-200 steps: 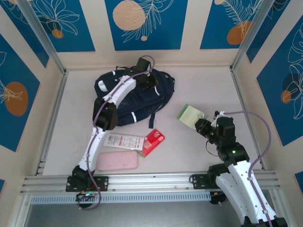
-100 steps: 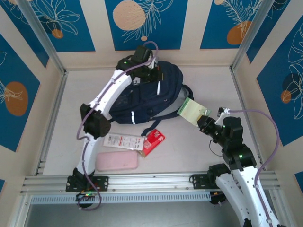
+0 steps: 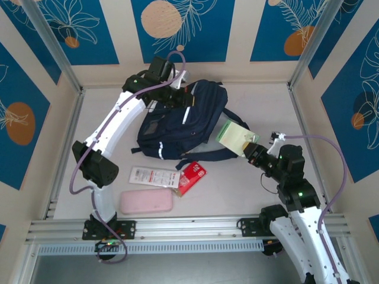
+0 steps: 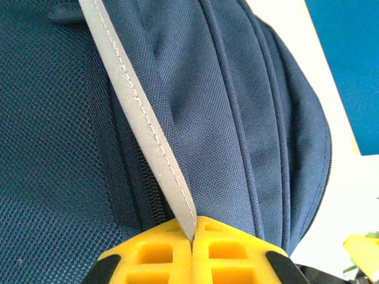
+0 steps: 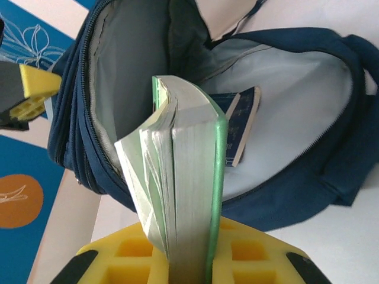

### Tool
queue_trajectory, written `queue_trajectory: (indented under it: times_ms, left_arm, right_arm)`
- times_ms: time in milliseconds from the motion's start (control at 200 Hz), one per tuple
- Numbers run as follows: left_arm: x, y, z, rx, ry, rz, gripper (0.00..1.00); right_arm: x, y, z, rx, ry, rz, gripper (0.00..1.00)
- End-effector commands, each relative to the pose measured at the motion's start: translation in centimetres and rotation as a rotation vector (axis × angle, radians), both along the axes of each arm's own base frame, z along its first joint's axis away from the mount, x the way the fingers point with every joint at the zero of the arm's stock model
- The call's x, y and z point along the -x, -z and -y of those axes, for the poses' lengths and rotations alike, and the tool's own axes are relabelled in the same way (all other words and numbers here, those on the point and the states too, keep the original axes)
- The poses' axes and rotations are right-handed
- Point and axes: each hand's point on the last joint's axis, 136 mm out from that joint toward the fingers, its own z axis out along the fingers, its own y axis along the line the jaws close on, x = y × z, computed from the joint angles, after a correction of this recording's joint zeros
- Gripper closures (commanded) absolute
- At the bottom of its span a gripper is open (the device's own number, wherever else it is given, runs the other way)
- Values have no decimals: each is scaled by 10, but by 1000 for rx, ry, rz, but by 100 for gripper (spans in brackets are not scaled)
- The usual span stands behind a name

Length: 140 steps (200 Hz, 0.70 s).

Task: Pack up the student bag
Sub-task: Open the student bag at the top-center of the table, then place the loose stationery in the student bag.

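Navy bag (image 3: 177, 130), raised by left fingers (image 4: 225, 248) clamping its stripe (image 4: 142, 124), now gapes toward the book (image 5: 195, 195) our right fingers (image 5: 260, 260) clasp.

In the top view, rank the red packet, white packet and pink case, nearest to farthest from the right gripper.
1. Red packet, toward the middle.
2. White packet, just left of it.
3. Pink case, farther left and nearer the front.

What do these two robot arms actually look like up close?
Both the left arm and right arm are slim white shells linked by chunky black joints. A lilac cable loops along each. The fingers are bright yellow blocks with square hollows. A small green light glows on the right arm.
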Motion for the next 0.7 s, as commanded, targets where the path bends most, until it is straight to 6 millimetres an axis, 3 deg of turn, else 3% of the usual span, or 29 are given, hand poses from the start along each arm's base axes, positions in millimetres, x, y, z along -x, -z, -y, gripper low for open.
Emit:
queue_trajectory:
  times_ms: [0, 135, 330, 555, 695]
  left_arm:
    - [8, -80, 9, 193, 125, 194, 100]
    - [16, -91, 10, 213, 162, 213, 100]
    - [23, -87, 10, 214, 195, 212, 100]
    - [30, -89, 12, 245, 226, 211, 100]
    - [31, -93, 16, 276, 240, 198, 100]
  right_arm:
    - [-6, -7, -24, -79, -121, 18, 100]
    - [-17, 6, -34, -121, -149, -42, 100]
    - [-40, 8, -47, -205, -180, -60, 100]
    - [-77, 25, -59, -298, -133, -196, 100]
    - [-104, 37, -77, -323, -111, -266, 100]
